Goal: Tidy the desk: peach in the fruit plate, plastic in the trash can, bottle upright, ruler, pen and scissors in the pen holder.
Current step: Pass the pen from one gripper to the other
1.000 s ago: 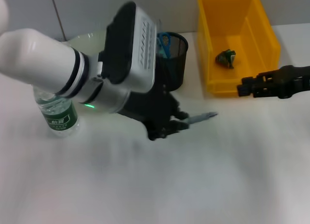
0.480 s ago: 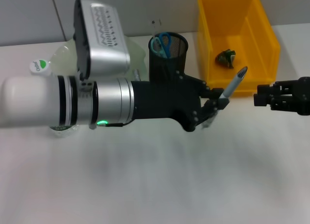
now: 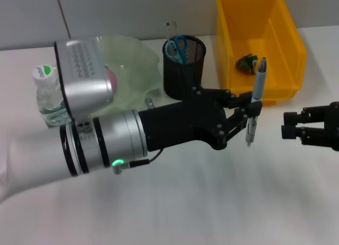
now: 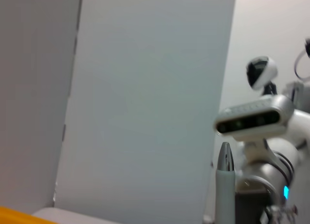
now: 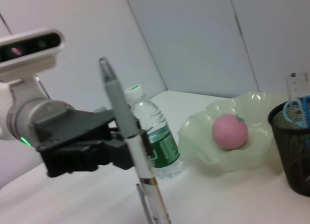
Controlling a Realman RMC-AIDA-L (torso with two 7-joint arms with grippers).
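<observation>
My left gripper [image 3: 248, 115] is shut on a grey pen [image 3: 256, 94], held nearly upright above the table, right of the black mesh pen holder [image 3: 184, 70]. The pen [image 5: 127, 132] and left gripper [image 5: 109, 149] also show in the right wrist view; its tip [image 4: 224, 183] shows in the left wrist view. Blue scissors [image 3: 175, 47] and a clear ruler [image 3: 170, 28] stand in the holder. A pink peach [image 5: 229, 132] lies in the green fruit plate [image 3: 135, 57]. The bottle [image 3: 46, 96] stands upright. Crumpled plastic [image 3: 247, 63] lies in the yellow trash can [image 3: 288, 30]. My right gripper [image 3: 287, 125] hovers open at the right edge.
The left arm's thick body [image 3: 100, 139] stretches across the table's middle and hides part of the plate. A grey wall runs behind the table. Bare white tabletop [image 3: 212, 202] spreads in front.
The left gripper has lifted the pen off the table, swung it upright and carried it rightward. The right gripper has drawn back to the right.
</observation>
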